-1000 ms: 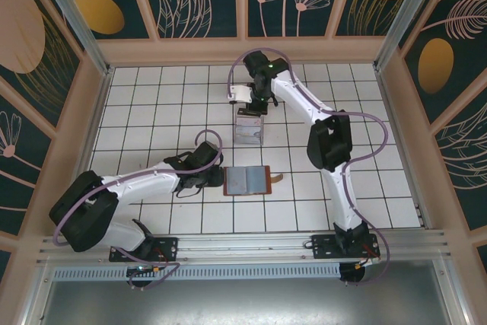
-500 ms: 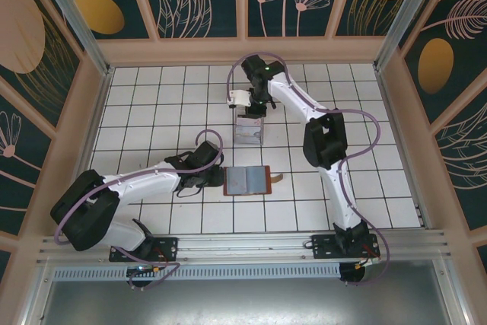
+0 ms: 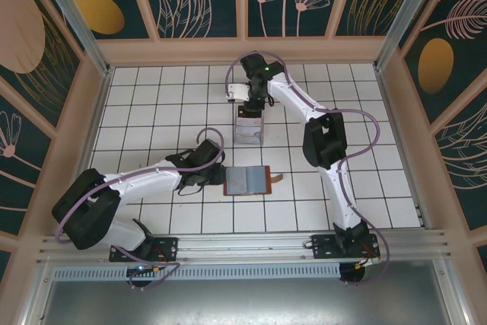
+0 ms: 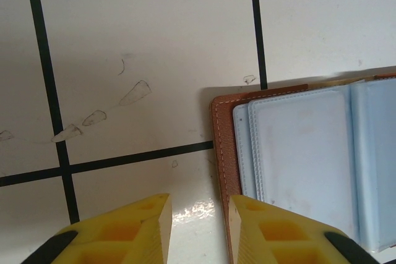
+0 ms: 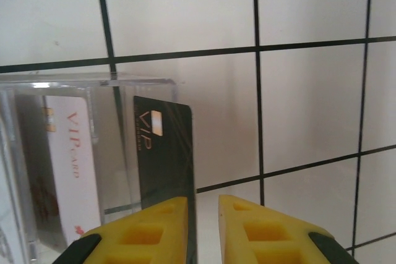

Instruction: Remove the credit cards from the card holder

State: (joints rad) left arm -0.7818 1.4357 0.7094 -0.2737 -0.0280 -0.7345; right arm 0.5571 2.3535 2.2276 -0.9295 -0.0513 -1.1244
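Observation:
The card holder (image 3: 248, 180) lies open on the tiled floor, reddish-brown with blue-grey sleeves (image 4: 309, 153) and a brown tab at its right. My left gripper (image 3: 217, 179) (image 4: 200, 227) is open at the holder's left edge, its right finger over the leather border. My right gripper (image 3: 249, 114) (image 5: 204, 214) hangs over the clear tray, jaws slightly apart. A black VIP card (image 5: 164, 146) stands upright against the inner face of its left finger, with floor showing in the gap. A white VIP card (image 5: 71, 165) stands in the tray beside it.
The clear plastic tray (image 3: 249, 133) (image 5: 93, 81) sits about one tile behind the holder. Wooden frame walls enclose the white tiled floor on three sides. The right arm's forearm crosses the floor to the right of the holder.
The right wrist has shifted a little down and forward over the tray. The left arm and the card holder have stayed where they were.

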